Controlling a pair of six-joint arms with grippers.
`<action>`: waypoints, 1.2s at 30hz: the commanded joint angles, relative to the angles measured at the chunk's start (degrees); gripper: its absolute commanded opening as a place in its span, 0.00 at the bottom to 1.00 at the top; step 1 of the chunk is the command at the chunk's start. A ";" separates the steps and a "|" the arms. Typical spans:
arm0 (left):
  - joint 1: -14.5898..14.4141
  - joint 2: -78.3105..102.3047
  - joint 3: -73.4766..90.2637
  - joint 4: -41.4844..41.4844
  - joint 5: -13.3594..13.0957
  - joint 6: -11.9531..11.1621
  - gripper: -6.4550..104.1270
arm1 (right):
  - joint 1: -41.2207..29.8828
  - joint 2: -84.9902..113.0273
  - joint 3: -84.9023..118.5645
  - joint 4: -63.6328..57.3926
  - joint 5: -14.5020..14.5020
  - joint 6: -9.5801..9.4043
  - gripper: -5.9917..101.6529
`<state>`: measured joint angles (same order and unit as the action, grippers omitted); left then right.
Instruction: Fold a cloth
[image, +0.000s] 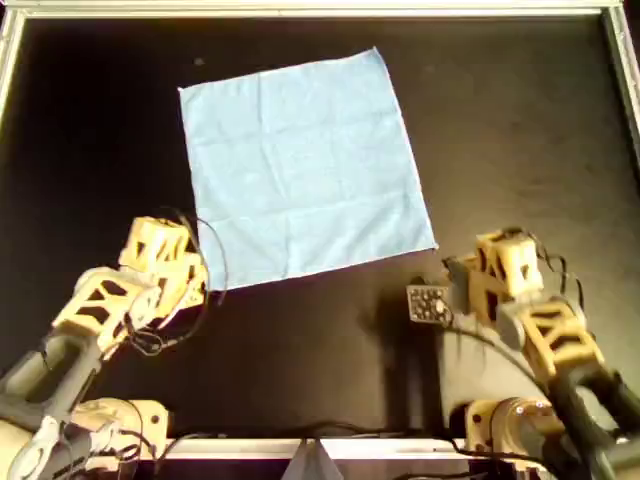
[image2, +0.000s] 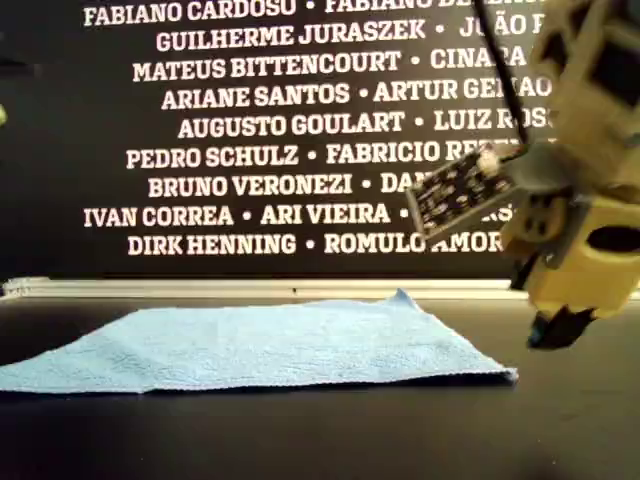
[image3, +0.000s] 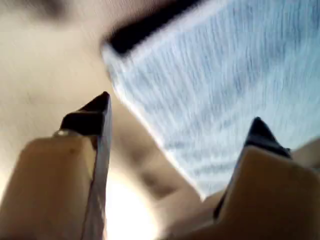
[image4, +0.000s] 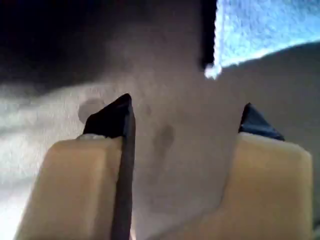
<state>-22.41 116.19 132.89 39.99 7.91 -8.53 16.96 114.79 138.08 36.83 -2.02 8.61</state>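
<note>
Both grippers stand with jaws spread wide and nothing between them. Your left gripper (image3: 177, 135) looks straight down at a corner region of the cloth (image: 305, 170), with the blue edge running between its two dark fingertips (image3: 92, 112); in the overhead view it sits at the lower left of the frame (image: 185, 275), just beside the cloth's near-left corner. Your right gripper (image4: 185, 117) sees only the tip of a corner above bare table (image: 300, 350); in the overhead view it hangs at the lower right (image: 455, 275), near the cloth's near-right corner but clear of it.

You have the cloth lying flat and fully spread in the upper middle of the overhead frame, turned slightly so its near edge slopes up toward the right. Each arm is paired with the corner on its own side, and the left one is the closer. From the look of things, no fold has begun. The coming move probably turns on dropping each open gripper onto its near corner; your right one likely needs to reach further forward before it can pinch. In the exterior view the cloth lies low on the table, with the arm (image2: 585, 250) at the right edge raised above it.
</note>
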 joint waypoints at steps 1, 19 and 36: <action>-1.85 2.72 -0.70 -1.14 0.35 -0.26 0.93 | -0.09 -4.66 -6.94 -2.20 -0.70 -0.79 0.85; -1.85 2.11 9.84 -10.55 0.35 0.18 0.94 | 0.53 -30.41 -26.63 -2.29 -0.79 -0.88 0.85; -2.37 1.93 13.18 -18.19 0.44 0.00 0.93 | 0.18 -37.35 -31.90 -2.20 -0.79 -0.97 0.84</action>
<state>-22.85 116.46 146.07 22.32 8.00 -8.17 17.40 76.64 106.61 36.04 -2.72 8.00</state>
